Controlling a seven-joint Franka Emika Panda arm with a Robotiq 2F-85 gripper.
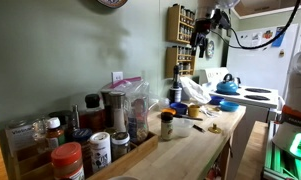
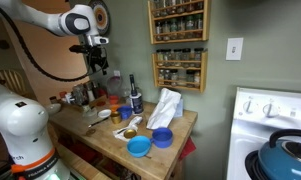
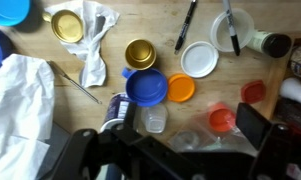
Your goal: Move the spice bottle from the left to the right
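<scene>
1. Locate the small yellowish-tan spice bottle with dark cap [image 1: 167, 125] upright on the wooden counter [image 1: 195, 150], near the end of the wooden tray and apart from the other jars.
2. Note the end effector [image 1: 201, 40] high above the counter, well apart from the spice bottle. In the wrist view, see the fingers [image 3: 80, 155] spread wide, pinching nothing.
3. Find the wide red-lidded jar [image 1: 67, 158] and the white-labelled jars with white lids [image 1: 99, 148] grouped at the near end of the counter.
4. In the wrist view, see the round white bowl [image 3: 245, 20] holding a dark pen-like tool [image 3: 231, 30].
5. See the open gold tin [image 3: 140, 53] just beside the round blue cup [image 3: 147, 88] and the orange lid [image 3: 181, 89]; contents of the tin not discernible.
6. Note the wall-mounted wooden racks [image 2: 177, 20] filled with rows of small jars, and the blue bowls [image 2: 139, 147] near the crumpled white cloth [image 2: 165, 105].
</scene>
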